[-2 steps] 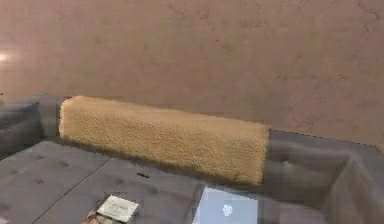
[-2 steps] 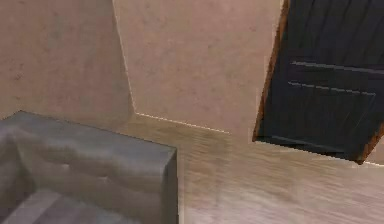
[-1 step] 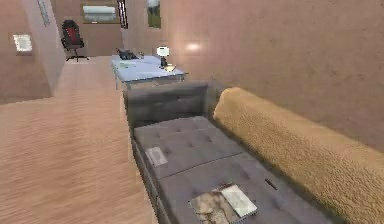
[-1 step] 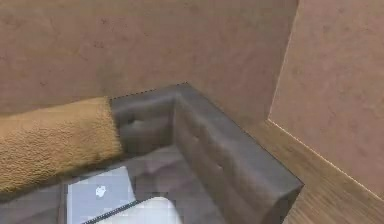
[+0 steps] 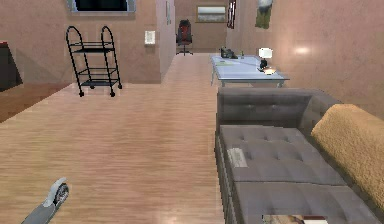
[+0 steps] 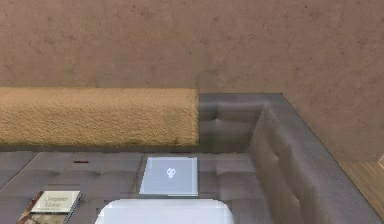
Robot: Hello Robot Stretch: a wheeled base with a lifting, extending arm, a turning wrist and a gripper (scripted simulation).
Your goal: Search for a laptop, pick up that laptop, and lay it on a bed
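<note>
Wood-plank flooring [image 5: 130, 130] runs ahead of me between plain tan plaster walls [image 6: 190, 40], smooth and bare, easy ground for the base. On the side my arm reaches to stands a long grey sofa with button-tufted seat cushions [image 5: 270, 150], its back against the wall so that the seat faces my reach. A thick mustard-yellow throw with a nubby weave [image 6: 90, 115] is draped over the backrest, farther out than anything the arm would need to touch; it looks soft and liable to snag.

Well ahead of the arm's side, a pale blue flat-topped desk [image 5: 240, 70] sits by the wall, and a black wire trolley on castors [image 5: 93, 60] is parked across the floor, well apart from the sofa.

Closest to the arm's root, in front of the seat, shows a white rounded part of my own arm. Just beyond it, flat on the seat cushion, rests a thin silver-grey rectangle with a pale emblem at its centre [image 6: 170, 175]. I take it for the closed laptop: rigid, slick and low, so I judge it hard to get fingers under. A small hardback book with a dark cover [image 6: 55, 203] lies on the same cushions, forward of the laptop.

Of the gripper's state I cannot tell anything.
</note>
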